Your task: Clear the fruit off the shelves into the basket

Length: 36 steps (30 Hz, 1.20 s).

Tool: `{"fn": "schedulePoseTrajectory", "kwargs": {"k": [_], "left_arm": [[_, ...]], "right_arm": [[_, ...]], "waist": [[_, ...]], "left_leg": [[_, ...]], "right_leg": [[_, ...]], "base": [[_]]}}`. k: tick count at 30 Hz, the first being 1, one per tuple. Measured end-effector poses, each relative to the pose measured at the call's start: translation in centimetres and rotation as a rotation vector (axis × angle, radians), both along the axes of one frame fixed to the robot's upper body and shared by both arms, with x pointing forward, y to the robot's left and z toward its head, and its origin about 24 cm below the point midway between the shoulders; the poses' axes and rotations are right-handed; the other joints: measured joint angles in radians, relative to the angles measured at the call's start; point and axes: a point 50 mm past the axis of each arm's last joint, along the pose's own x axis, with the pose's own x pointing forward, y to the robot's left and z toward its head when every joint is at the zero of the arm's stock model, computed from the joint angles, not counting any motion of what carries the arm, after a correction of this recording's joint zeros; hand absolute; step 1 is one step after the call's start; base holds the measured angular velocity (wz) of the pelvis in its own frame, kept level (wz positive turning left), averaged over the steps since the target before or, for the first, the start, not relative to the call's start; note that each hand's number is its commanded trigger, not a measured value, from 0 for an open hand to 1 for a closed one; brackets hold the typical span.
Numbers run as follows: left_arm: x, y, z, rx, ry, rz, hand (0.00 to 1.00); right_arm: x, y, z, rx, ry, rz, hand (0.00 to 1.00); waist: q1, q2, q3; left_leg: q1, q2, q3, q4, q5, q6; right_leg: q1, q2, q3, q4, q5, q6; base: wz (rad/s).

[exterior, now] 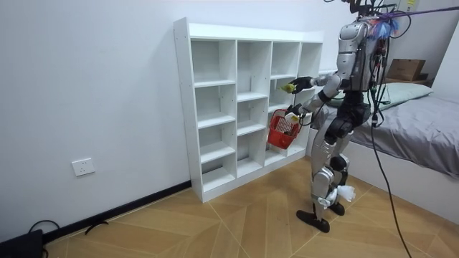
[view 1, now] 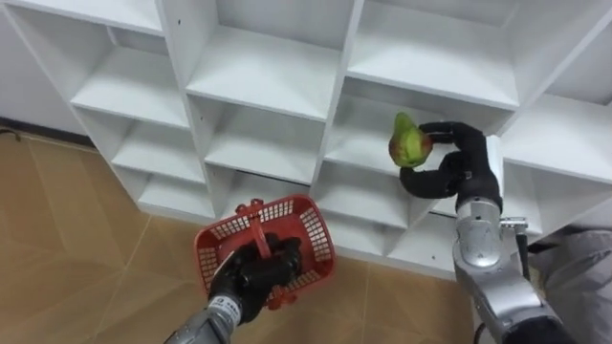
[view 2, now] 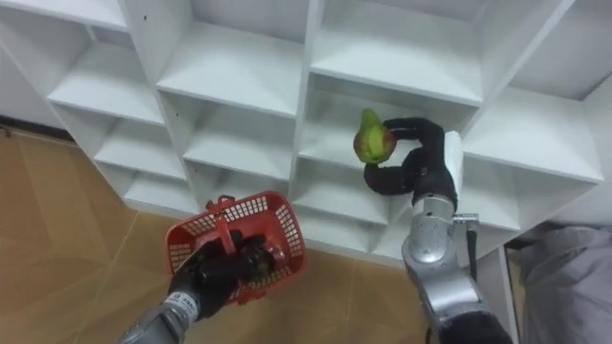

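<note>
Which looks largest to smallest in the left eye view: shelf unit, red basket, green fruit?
1. shelf unit
2. red basket, held by the left hand
3. green fruit, in the right hand
Gaps are wide; nearness doesn't change the order.

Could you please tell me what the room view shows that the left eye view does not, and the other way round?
The room view adds the robot standing before the closet, a bed behind it and a wall socket. The left eye view adds the grips: right hand curled round the green fruit, left hand round the red basket's handle. Both share closet, fruit and basket.
</note>
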Motion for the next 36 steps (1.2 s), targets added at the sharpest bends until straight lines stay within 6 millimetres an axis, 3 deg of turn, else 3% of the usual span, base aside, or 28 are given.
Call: {"fn": "schedulePoseTrajectory", "kwargs": {"k": [7,13,20,25,28,36], "left_arm": [[-0.7,0.1,-0.4,0.006,0.023,-0.007,1.0],[-0.7,-0.1,-0.4,0.024,0.016,-0.028,1.0],[-0.7,-0.3,-0.3,0.017,0.014,-0.031,1.0],[-0.9,-0.9,-0.4,0.009,0.015,-0.058,1.0],[-1.0,-0.8,-0.5,0.009,0.019,-0.057,1.0],[-1.1,-0.9,-0.5,0.008,0.02,-0.059,1.0]], "right_arm": [[-2.2,0.7,-2.3,-0.024,0.098,0.073,1.0],[-3.2,2.6,-3.4,-0.016,0.152,0.17,1.0],[-3.0,4.5,-2.6,0.026,0.133,0.276,1.0],[-4.4,6.3,-3.8,0.026,0.213,0.419,1.0],[-4.6,6.7,-3.9,0.014,0.219,0.444,1.0],[-4.6,7.0,-3.9,0.003,0.219,0.469,1.0]], "waist": [[-0.012,0.031,-0.0129],[-0.017,0.031,-0.0122],[-0.02,0.029,-0.011],[-0.011,0.032,-0.0086],[-0.009,0.037,-0.0045],[-0.008,0.038,-0.003]], "left_leg": [[0.031,0.0,0.0,-0.015,-0.002,0.0],[0.042,0.0,-0.001,-0.018,-0.002,-0.001],[0.033,-0.001,-0.003,-0.018,-0.003,-0.001],[0.031,-0.001,-0.004,-0.023,-0.005,-0.002],[0.03,-0.001,-0.004,-0.022,-0.008,-0.003],[0.028,-0.003,-0.002,-0.022,-0.016,-0.001]], "right_leg": [[0.031,-0.001,-0.001,-0.012,-0.004,0.004],[0.041,-0.001,-0.003,-0.013,-0.007,0.003],[0.037,0.001,-0.006,-0.017,-0.008,0.004],[0.038,0.002,-0.007,-0.028,-0.008,0.004],[0.037,0.004,-0.004,-0.03,-0.008,0.004],[0.035,0.006,-0.004,-0.031,-0.012,0.008]], "base": [[0.01],[0.0],[0.0],[0.0],[-0.01],[0.0]]}}
